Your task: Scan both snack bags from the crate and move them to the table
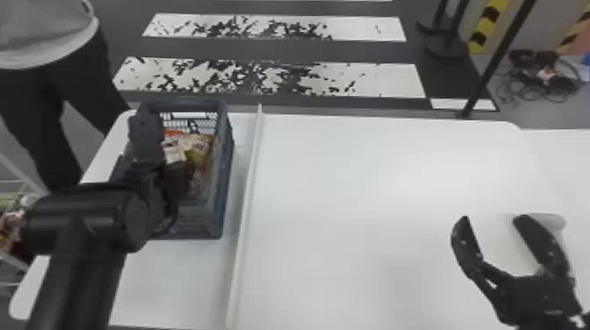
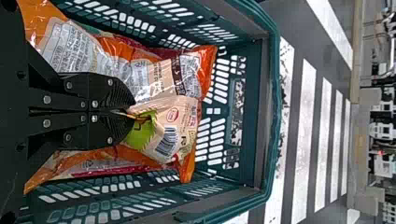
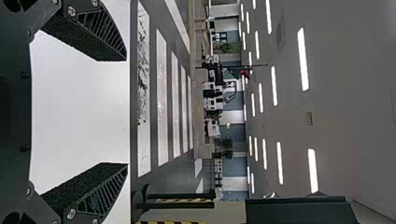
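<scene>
Inside the crate (image 1: 227,153), toward the left end of the white bench (image 1: 373,197), I have my left hand (image 1: 178,175) lowered over the snack bags. From the left wrist view, my left hand (image 2: 127,113) is pinching a fold of the beige snack bag (image 2: 180,119), right beside its green patch, with the two fingers pressed together on it. That bag is in the crate, its barcode showing, and it lies against an orange-edged bag (image 2: 208,63). More orange and clear wrapping (image 2: 74,51) lies in there too, though I cannot tell how many bags it makes up.

Just to the crate's right, a pale raised strip (image 1: 249,188) runs along the bench. Well apart on the right, I have my right hand (image 1: 494,219) spread wide above the white top, with nothing between the fingers. Just beside one of them is a pale rounded object (image 1: 556,220), partly hidden; I cannot tell what it is. Beyond the bench, the dark floor (image 1: 351,50) carries broad white stripes.
</scene>
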Motion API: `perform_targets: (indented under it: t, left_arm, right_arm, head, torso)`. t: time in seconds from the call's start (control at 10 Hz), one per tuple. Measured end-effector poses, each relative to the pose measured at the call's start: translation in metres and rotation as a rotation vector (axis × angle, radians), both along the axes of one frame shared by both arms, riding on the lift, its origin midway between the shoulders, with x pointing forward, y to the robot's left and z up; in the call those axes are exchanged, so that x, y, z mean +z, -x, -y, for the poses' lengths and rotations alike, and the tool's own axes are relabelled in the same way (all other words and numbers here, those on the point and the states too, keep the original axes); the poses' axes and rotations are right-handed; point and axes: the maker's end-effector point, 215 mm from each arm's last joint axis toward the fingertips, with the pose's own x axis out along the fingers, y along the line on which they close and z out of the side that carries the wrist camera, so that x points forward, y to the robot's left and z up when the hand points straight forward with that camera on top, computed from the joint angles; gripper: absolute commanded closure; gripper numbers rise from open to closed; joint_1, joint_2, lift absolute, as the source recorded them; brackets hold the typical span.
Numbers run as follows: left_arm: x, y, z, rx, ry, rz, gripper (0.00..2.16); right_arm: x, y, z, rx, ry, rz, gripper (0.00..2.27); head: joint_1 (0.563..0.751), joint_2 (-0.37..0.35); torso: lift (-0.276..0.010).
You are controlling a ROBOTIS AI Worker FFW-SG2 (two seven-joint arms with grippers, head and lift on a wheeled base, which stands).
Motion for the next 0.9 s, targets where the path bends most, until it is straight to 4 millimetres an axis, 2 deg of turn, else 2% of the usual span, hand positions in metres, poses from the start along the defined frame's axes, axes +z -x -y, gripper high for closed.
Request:
perform_targets:
  t: [0.4, 0.7, 0.9]
  left_arm:
    - [0.037, -0.001, -0.003, 0.01, -0.036, 0.123, 2.15]
    - [0.073, -0.005, -0.004, 0.029, -0.071, 0.243, 2.15]
    - [0.086, -0.004, 0.001, 0.016, -0.081, 0.273, 2.15]
  right_arm:
    - [0.005, 0.004, 0.006, -0.017, 0.001, 0.006, 0.12]
    - [0.006, 0.005, 0.011, -0.026, -0.003, 0.009, 0.12]
    - [0.007, 0.005, 0.013, -0.029, -0.008, 0.011, 0.12]
  head:
    - [0.695, 0.015]
    - [0.695, 0.011]
    - [0.695, 0.002]
  torso:
    - [-0.087]
    - [-0.087]
    - [-0.087]
